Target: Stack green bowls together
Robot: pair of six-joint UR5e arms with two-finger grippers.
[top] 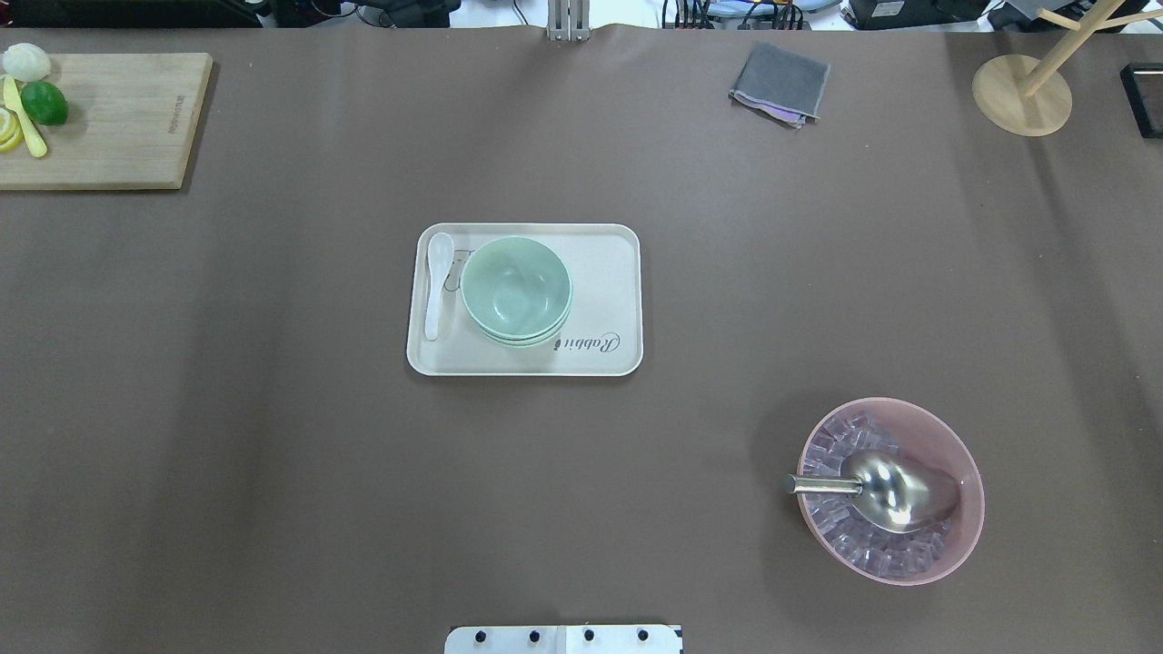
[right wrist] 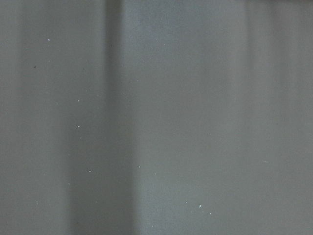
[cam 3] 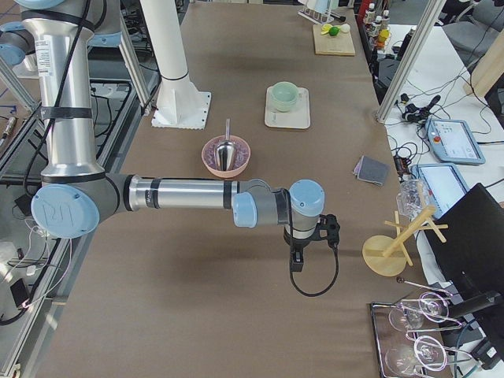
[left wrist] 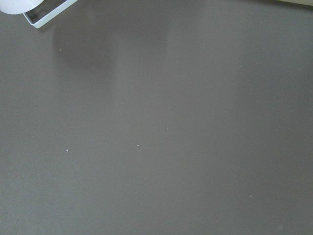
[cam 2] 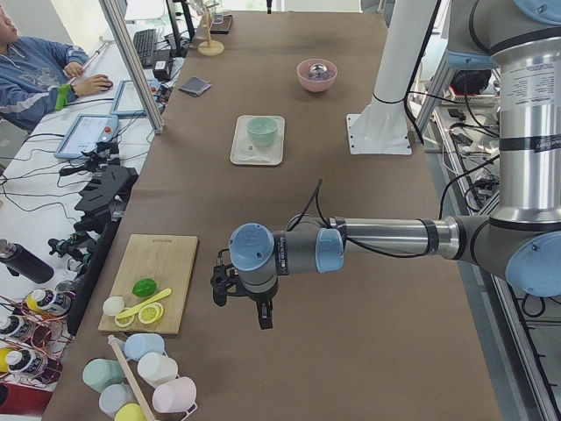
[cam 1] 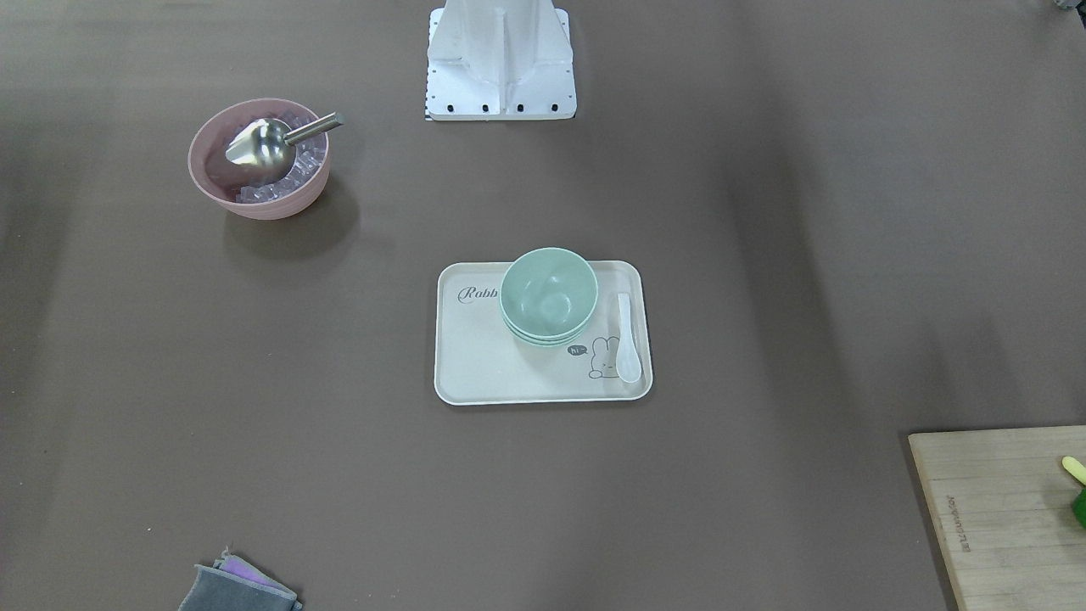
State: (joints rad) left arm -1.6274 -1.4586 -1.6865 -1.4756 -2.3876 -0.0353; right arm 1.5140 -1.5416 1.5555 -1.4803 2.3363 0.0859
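Green bowls (cam 1: 548,295): nested in one stack on the cream tray (cam 1: 475,378). Two lower rims show under the top bowl in the front-facing view, so I count three. No loose green bowl shows in any view. The stack sits upright, slightly offset, with the white spoon (cam 1: 626,335) just beside it on the same tray.

Left gripper (cam 2: 247,307): hangs over bare table, fingers pointing down, nothing visible in it. It shows only in the left side view, so I cannot tell whether the jaws are parted or closed. The cutting board (cam 2: 156,263) lies near it on the operator side. The stack is well apart from it, far up the table.

Right gripper (cam 3: 298,260): hangs over bare table, seen only in the right side view, so its jaw state cannot be told either. The pink bowl (cam 3: 211,167) with the metal scoop (cam 3: 226,153) lies between it and the tray. The stack is well apart, beyond that bowl.

Both wrist cameras show almost only brown tabletop (left wrist: 156,127).

Judgement: stacking looks complete and both arms stand off from the work. Nothing appears left to do, unless the offset needs squaring up.
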